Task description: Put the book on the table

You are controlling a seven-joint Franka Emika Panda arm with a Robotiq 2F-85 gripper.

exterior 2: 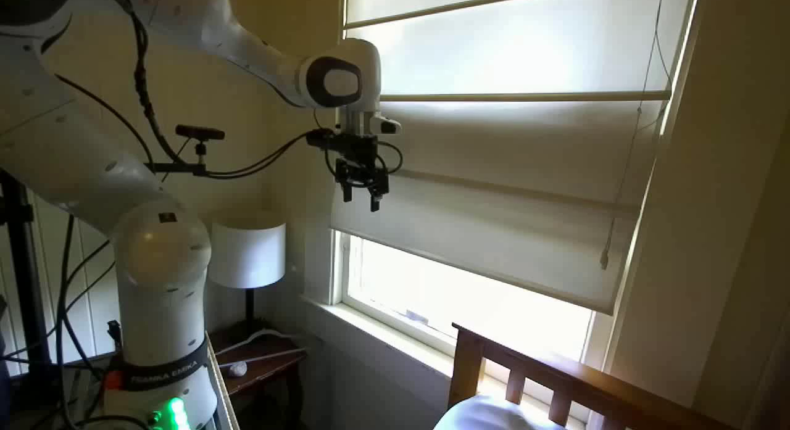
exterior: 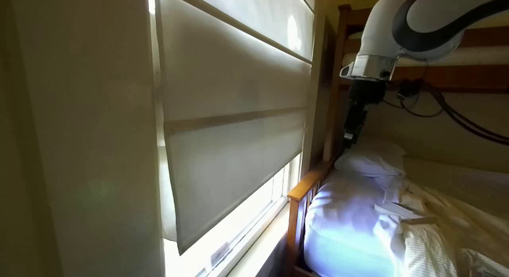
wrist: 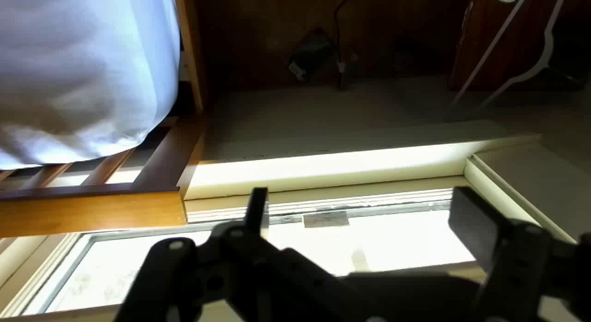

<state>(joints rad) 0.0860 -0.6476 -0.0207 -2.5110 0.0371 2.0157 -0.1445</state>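
Note:
No book can be made out for certain. A pale flat object (exterior: 397,210) lies on the bedding in an exterior view, and I cannot tell whether it is a book. A small dark wooden table (exterior 2: 271,347) stands in the corner beside the robot base. Its edge also shows at the top right of the wrist view (wrist: 517,49). My gripper (exterior 2: 361,203) hangs high in front of the window blind, pointing down, far from the pale object. It also shows in an exterior view (exterior: 349,140). In the wrist view the gripper (wrist: 360,206) is open, with nothing between its fingers.
A lamp (exterior 2: 248,254), a white hanger (exterior 2: 262,334) and a white ball (exterior 2: 237,369) are on the table. A wooden bed rail (exterior: 306,185) stands by the windowsill (exterior 2: 389,337). The bed (exterior: 346,229) has rumpled sheets. A blind (exterior 2: 494,232) covers the upper window.

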